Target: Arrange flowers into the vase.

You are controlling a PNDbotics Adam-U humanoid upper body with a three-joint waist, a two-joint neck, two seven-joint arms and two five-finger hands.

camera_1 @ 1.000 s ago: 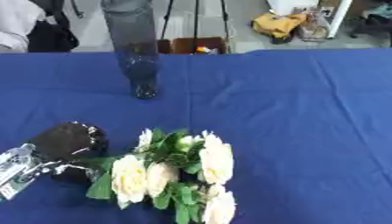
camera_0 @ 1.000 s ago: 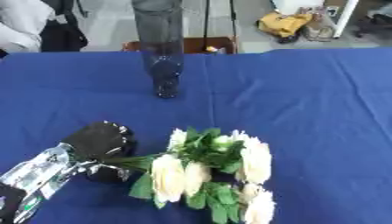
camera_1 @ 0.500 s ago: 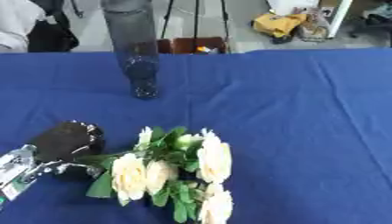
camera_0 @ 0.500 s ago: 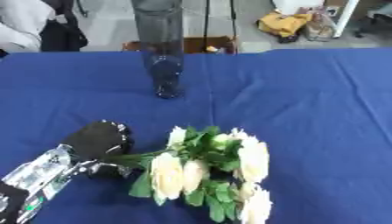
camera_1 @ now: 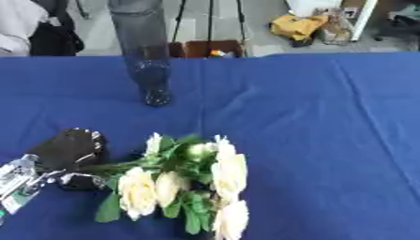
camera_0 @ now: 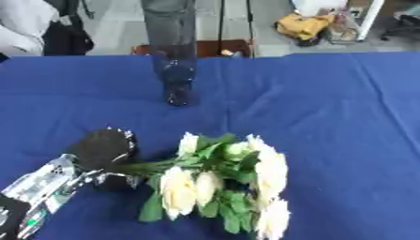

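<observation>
A bunch of cream-white roses (camera_0: 226,180) with green leaves lies low over the blue tablecloth (camera_0: 328,117), heads to the right, stems running left. My left hand (camera_0: 102,152) comes in from the lower left with its black fingers curled round the stems. A tall clear glass vase (camera_0: 175,56) stands upright at the far middle of the table, well beyond the flowers. My right hand shows in neither view.
Beyond the table's far edge are a black tripod's legs behind the vase, a dark bag (camera_0: 65,37) at the left, a brown box (camera_0: 226,47) and yellow clutter (camera_0: 303,26) on the floor. Blue cloth stretches wide to the right.
The bunch and my left hand have shifted only slightly; the flowers sit a little higher in the picture than a second ago. The vase has not moved.
</observation>
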